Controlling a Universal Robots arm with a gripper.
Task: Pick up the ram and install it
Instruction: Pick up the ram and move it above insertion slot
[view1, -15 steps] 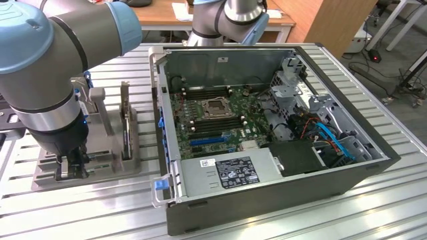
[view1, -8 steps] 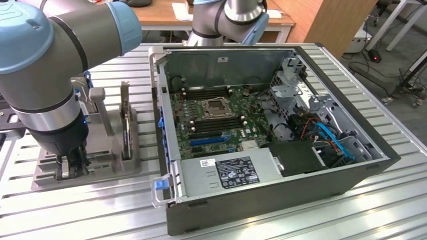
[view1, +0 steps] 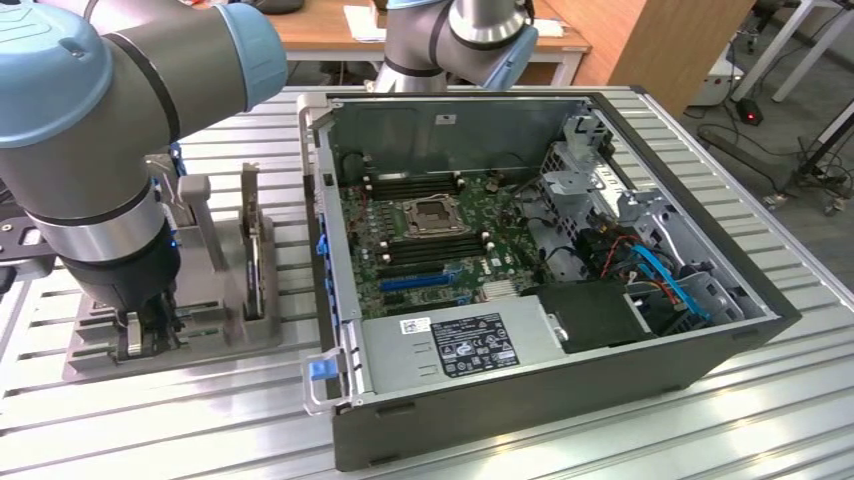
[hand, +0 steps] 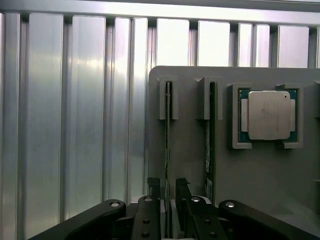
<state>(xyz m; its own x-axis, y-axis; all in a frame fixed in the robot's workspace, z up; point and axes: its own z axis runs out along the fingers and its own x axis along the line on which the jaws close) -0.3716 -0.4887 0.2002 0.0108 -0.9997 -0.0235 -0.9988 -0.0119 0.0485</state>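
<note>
The ram (hand: 167, 135) stands on its edge in a slot of the grey holder tray (hand: 190, 165), a thin green strip seen from above. My gripper (hand: 168, 192) is down over it, one finger on each side of the stick, shut on it. In the exterior view the gripper (view1: 144, 335) reaches down into the holder tray (view1: 227, 335) at that view's left, beside the open computer case (view1: 534, 400). The stick itself is hidden there behind the fingers.
A second thin stick (hand: 210, 135) stands in the neighbouring slot, and a silver processor (hand: 269, 115) lies in a pocket of the tray. A dark expansion card (view1: 250, 240) stands upright on the tray. The motherboard (view1: 427, 225) lies open inside the case on the ribbed metal table (view1: 200, 420).
</note>
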